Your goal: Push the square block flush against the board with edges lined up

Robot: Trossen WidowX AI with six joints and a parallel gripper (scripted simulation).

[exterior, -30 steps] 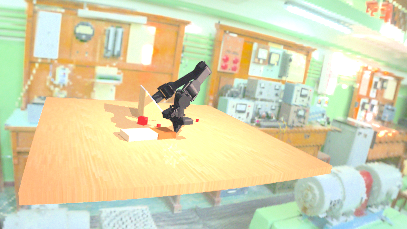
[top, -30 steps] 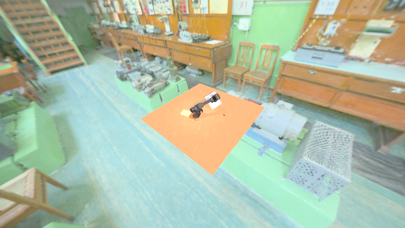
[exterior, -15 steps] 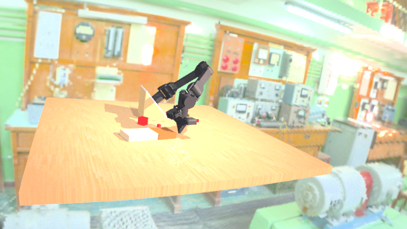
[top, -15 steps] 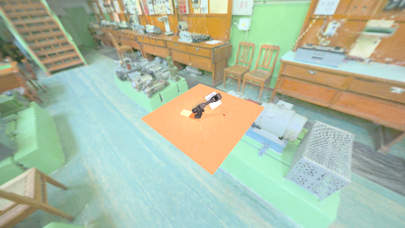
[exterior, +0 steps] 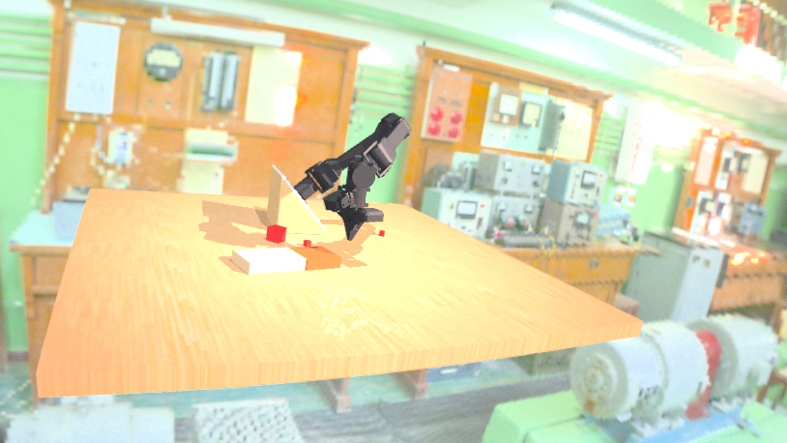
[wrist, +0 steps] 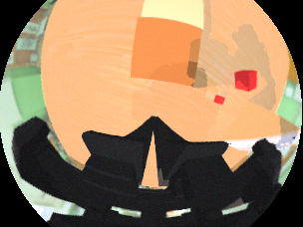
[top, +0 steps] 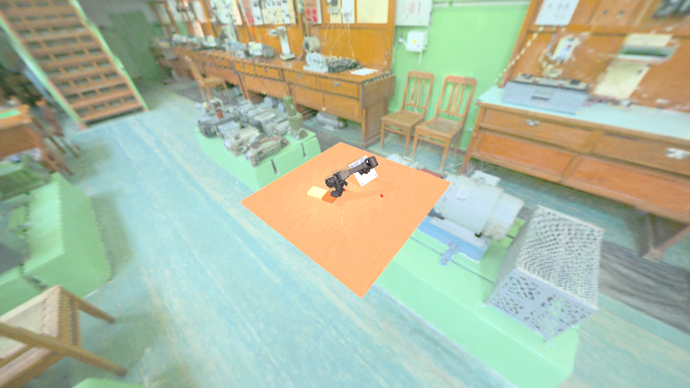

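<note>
The orange square block (top: pixel 329 196) (exterior: pixel 323 258) (wrist: pixel 166 50) lies flat on the table. One side of it appears to touch an end of the pale cream board (top: pixel 316 192) (exterior: pixel 269 259) (wrist: pixel 173 11), with no gap visible. In the wrist view their right edges look even, while the block's left edge stands out slightly past the board's. My gripper (top: pixel 336 194) (exterior: pixel 350 236) (wrist: pixel 154 119) is shut and empty. It is raised above the table beside the block's end away from the board, apart from both parts. The board's far end is outside the wrist view.
A large red cube (exterior: pixel 276 233) (wrist: pixel 246 80) and a small red cube (exterior: pixel 306 243) (wrist: pixel 219 100) sit near the parts. Another small red cube (top: pixel 381 196) (exterior: pixel 382 232) lies farther off. A tilted white-faced panel (top: pixel 364 179) (exterior: pixel 303 202) stands by the arm.
</note>
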